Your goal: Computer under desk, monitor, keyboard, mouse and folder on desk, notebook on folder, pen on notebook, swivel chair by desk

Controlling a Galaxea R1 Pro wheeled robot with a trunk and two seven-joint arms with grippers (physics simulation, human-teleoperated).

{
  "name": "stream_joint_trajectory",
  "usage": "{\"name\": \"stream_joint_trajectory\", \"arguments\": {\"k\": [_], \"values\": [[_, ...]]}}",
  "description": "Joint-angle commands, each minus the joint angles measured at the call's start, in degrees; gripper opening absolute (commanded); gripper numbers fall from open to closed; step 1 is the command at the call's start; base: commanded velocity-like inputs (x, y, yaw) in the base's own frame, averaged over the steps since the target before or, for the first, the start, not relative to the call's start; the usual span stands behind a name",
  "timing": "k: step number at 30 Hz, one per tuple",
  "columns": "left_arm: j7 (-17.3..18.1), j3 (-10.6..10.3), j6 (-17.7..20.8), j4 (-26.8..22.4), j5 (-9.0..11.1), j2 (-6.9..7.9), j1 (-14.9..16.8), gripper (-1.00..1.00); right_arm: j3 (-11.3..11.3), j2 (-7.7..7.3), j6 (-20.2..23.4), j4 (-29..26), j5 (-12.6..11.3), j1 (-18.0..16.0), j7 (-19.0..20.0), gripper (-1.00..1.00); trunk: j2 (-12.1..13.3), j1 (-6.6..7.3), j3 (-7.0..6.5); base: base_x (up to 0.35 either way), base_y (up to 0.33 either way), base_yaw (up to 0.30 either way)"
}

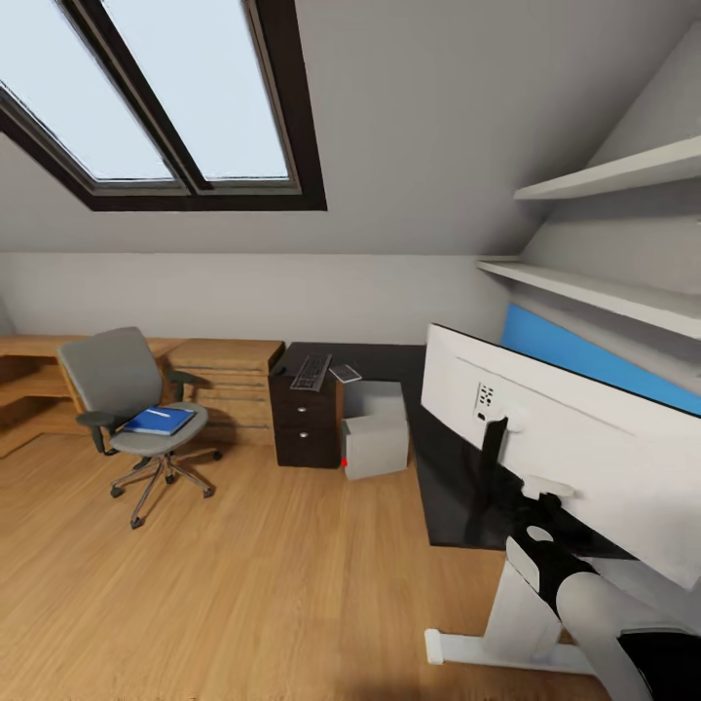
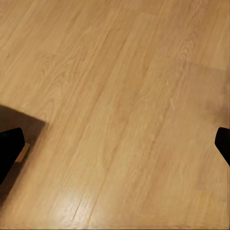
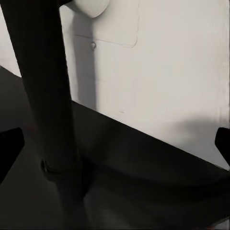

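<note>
Attic bedroom: monitor (image 1: 584, 458) stands on the near tabletop (image 1: 448, 487), right hand (image 3: 115, 143) spread wide behind it; keyboard (image 1: 311, 372) far; folder (image 1: 159, 421) remains on the swivel chair (image 1: 136, 409), left.

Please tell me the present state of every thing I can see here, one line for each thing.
monitor: upright on the desk, white back toward the camera.
keyboard: lying on the desk.
folder: flat on the swivel chair seat.
computer: standing on the floor beside the drawer unit.
left gripper: open, above bare floor.
right gripper: open, near the monitor stand.
</note>
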State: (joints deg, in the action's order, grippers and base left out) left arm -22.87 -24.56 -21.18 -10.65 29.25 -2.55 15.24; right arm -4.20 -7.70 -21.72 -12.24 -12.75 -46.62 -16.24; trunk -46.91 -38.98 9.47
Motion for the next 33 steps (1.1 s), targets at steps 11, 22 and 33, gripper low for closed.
{"name": "stream_joint_trajectory", "arguments": {"k": [11,22,33], "values": [[-0.33,-0.49,-0.18,0.02,0.29,0.01,0.05,1.00,-0.39,-0.10,-0.21,0.01,-0.57,-0.05,-0.19,1.00,-0.07,0.02,0.09,-0.068,-0.312,0.000],[-0.33,-0.49,-0.18,0.06,0.28,0.01,0.05,1.00,-0.37,-0.04,-0.18,-0.06,-0.69,-0.04,-0.27,1.00,-0.07,0.02,0.09,0.064,-0.346,0.000],[-0.34,-0.40,-0.18,0.03,0.35,0.09,0.05,1.00,-0.38,-0.03,-0.17,-0.06,-0.61,-0.05,-0.28,1.00,-0.07,0.02,0.09,0.097,-0.134,0.000]]}}
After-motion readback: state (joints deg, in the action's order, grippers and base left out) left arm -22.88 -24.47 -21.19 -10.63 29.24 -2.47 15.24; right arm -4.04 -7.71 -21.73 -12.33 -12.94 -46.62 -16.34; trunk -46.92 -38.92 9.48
